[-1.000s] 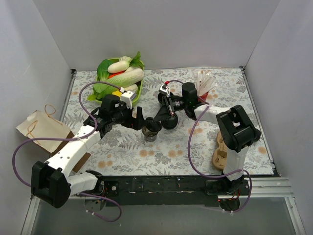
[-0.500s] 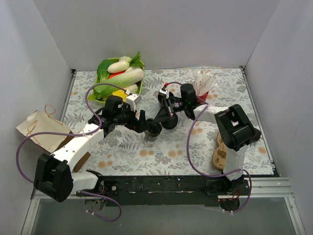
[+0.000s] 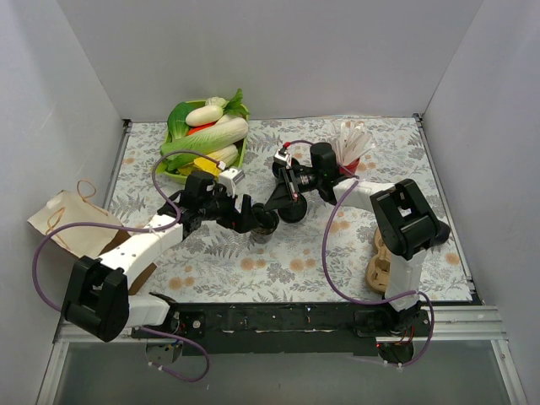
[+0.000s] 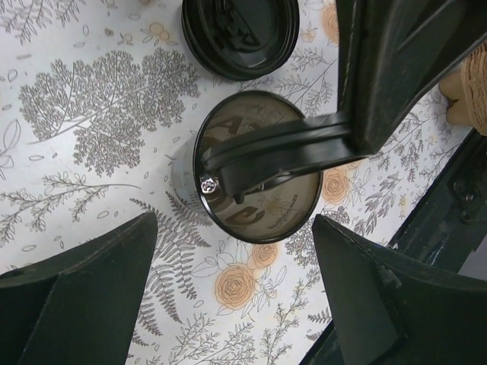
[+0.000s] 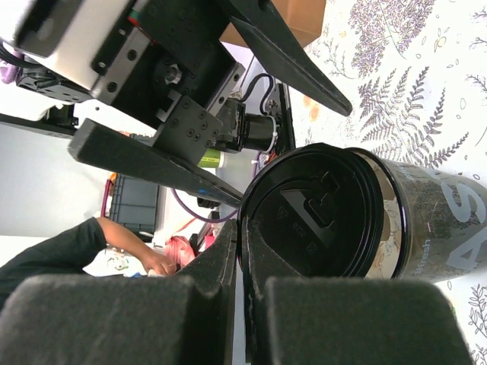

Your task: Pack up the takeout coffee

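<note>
**Coffee cup stands mid-table, lid tilted over its mouth**

The takeout coffee cup (image 4: 262,207) stands upright on the floral table cover (image 4: 84,114), about the middle of the table. A black sip lid is tilted over its mouth, and white lettering shows through the dark translucent wall from inside. Another round black thing lies flat on the cover just beside the cup, on the side toward the right arm.

The left gripper (image 4: 235,218) is spread wide, with one finger on each side of the cup and the tips level with its near half. In the left wrist view, patterned cover shows between the finger on the left and the cup wall, and nothing is clamped. Whether the other tip touches the rim cannot be told.

The right gripper (image 5: 240,242) is clenched, its padded fingers pressed together with nothing seen between them. Turned on its side, it reaches to the lid over the mouth of the cup, and its tip ends over the far rim. Whether it touches that rim cannot be told.

Other things lie further off:
- A heap of vegetables (image 3: 215,131) sits at the back left.
- A red cup of white sticks (image 3: 354,150) stands behind the right arm's wrist.
- A tan pulp cup carrier (image 3: 380,260) lies near the right arm's base, well apart from the coffee.
- A brown paper bag (image 3: 72,226) lies past the cover's left edge
</note>
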